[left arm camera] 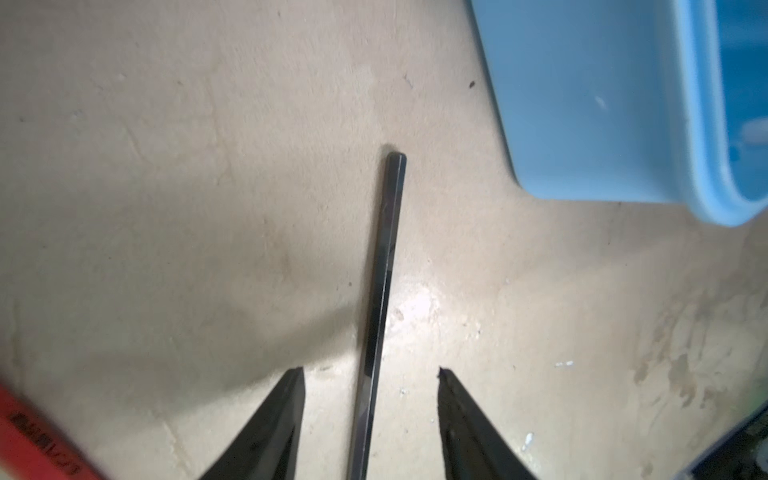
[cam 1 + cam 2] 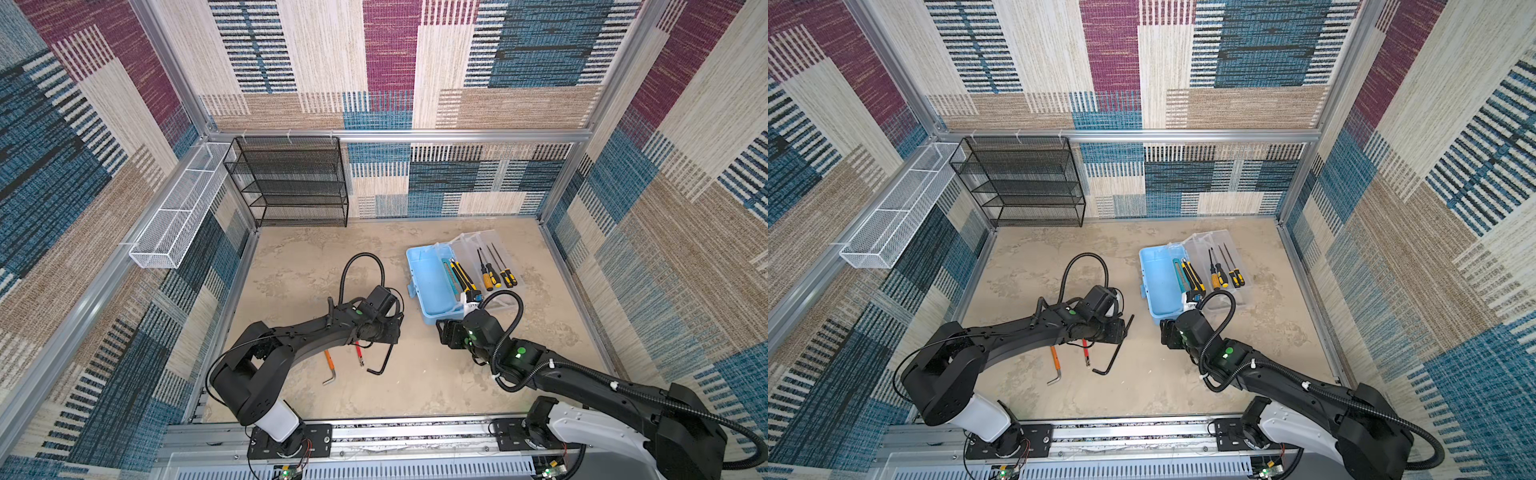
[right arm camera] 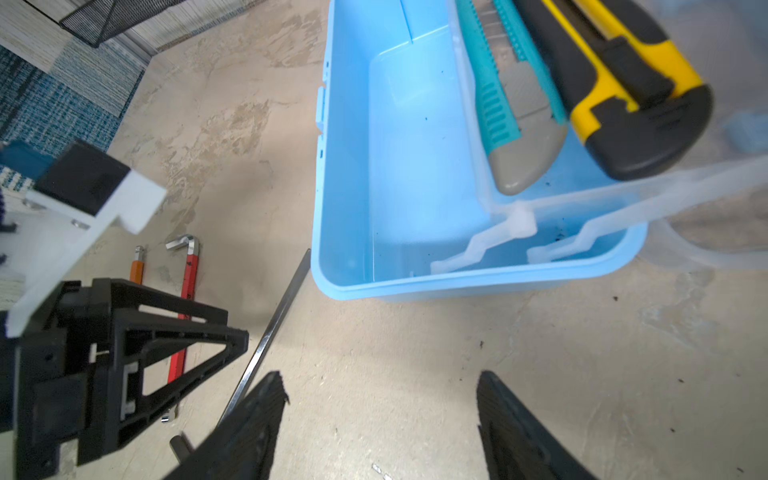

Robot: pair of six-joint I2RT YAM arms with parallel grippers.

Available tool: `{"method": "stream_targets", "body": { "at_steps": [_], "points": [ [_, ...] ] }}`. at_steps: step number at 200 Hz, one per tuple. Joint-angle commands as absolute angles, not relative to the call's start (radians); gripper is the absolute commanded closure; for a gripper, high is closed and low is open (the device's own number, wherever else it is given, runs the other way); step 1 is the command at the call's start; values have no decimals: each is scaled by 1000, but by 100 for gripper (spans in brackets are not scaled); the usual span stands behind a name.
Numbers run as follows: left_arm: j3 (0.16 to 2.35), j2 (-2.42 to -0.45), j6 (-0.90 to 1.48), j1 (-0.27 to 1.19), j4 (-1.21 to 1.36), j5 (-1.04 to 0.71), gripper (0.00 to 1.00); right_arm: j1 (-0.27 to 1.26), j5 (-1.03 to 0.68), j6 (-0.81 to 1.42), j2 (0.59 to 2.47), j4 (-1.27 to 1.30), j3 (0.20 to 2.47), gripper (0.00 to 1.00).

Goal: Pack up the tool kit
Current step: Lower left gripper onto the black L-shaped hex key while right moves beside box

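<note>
**Both top views.** Item one: light blue box (image 2: 430,286), open, standing right of centre on the bench (image 2: 299,266). I logged two utility knives (image 2: 460,276) lying along its right edge. Four screwdrivers (image 2: 487,279) lay in the clear tray (image 2: 469,249) just right of them. Item two: three keys loose on the bench, left of the box and nearer. These were the orange hex key (image 2: 329,363), the red hex key (image 2: 358,353) and the black hex key (image 2: 386,358), the last partly under the left arm's wrist.

**Left wrist view.** The left pincer (image 1: 370,372) stood partly open, one finger on each side of the black hex key's long shank, and I saw a gap on both sides. A corner of the box showed beyond.

**Right wrist view.** The right pincer (image 3: 382,378) stood wide with only bare bench between its fingers, just near of the box's near wall. Both knives rested over the box's right part.
</note>
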State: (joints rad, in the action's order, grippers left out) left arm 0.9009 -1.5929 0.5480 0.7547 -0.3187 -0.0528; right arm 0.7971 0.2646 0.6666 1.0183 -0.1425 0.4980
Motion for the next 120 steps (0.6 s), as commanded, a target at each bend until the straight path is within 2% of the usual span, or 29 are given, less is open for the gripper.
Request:
{"method": "stream_targets", "body": {
  "at_steps": [1, 75, 120],
  "points": [
    [920, -1608, 490, 785, -389, 23, 47, 769, 243, 639, 994, -111, 494, 25],
    [982, -1693, 459, 854, -493, 97, 55, 711, 233, 588, 947, -127, 505, 24],
    [992, -1728, 445, 861, -519, 76, 61, 693, 243, 562, 951, -120, 520, 23]
  ]
}}
